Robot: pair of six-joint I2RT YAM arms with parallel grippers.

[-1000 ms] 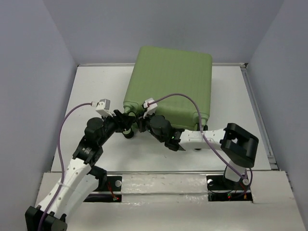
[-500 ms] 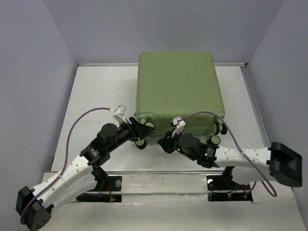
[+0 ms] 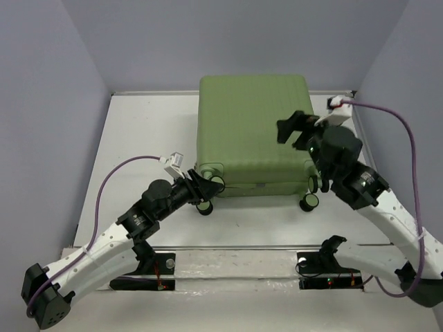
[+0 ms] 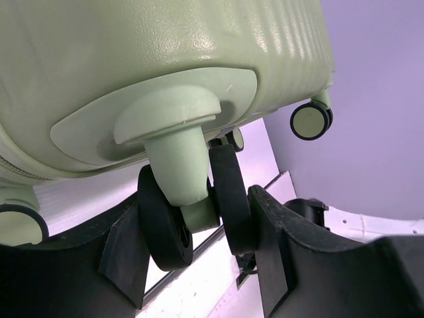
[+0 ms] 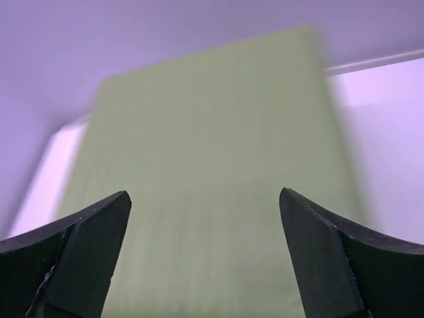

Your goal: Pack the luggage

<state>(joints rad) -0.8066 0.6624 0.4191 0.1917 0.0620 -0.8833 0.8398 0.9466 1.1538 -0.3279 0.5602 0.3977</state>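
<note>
One luggage (image 3: pixel 252 131), two claws (image 3: pixel 205 191) (image 3: pixel 296 130)

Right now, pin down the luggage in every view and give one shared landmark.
Top external: luggage lies centre, toward the far side of the white table.
Left wrist: luggage fills the top, wheeled corner nearest.
Right wrist: luggage fills the middle, blurred.
Shared landmark: the white table beside it.

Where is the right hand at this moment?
In the top view, the right hand hovers open over the right part of the luggage, while the left hand grips a near-left wheel.
</note>
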